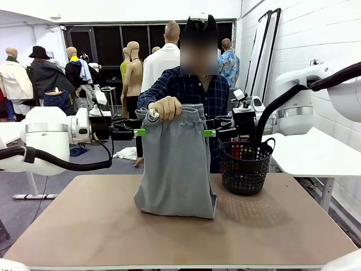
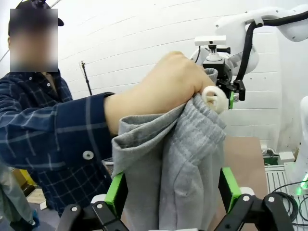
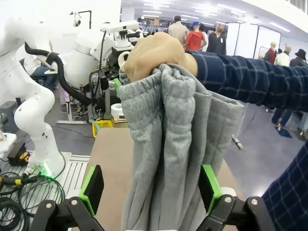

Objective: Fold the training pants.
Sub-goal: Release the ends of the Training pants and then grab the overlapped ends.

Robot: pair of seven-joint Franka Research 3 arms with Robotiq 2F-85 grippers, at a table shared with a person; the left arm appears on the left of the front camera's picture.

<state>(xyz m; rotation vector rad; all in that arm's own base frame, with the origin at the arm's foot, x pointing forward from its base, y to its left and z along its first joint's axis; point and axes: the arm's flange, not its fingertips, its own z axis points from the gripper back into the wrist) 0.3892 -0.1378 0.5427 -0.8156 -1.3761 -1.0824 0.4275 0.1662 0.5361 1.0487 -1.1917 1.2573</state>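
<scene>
Two grippers flank one hanging garment. The training pants [image 1: 177,164] are light grey jersey with a fine heathered knit. Their gathered elastic waistband is bunched in the person's hand [image 1: 165,107], and a white cord end [image 2: 214,98] curls out of the fist. The cloth falls in soft vertical folds, and its lower edge hangs nearly straight over the tan, matte table [image 1: 84,226].

The hand is a closed fist held at chest height, and its dark blue checked sleeve [image 2: 57,130] reaches forward over the far edge of the table. The left gripper [image 1: 138,132] comes in level from the left side of the pants, just below the waistband. The right gripper [image 1: 210,133] comes in level from the right at the same height.

In the left wrist view, the left gripper [image 2: 173,190] has its jaws spread wide, with a green pad on either side of the grey folds. The jaws are not pressed together on the folds. In the right wrist view, the right gripper [image 3: 151,187] stands the same way.

A black plastic mesh basket [image 1: 245,166], round and tapered, stands just to the right of the pants' lower edge. Bare tabletop lies in front of the garment and to its left.
</scene>
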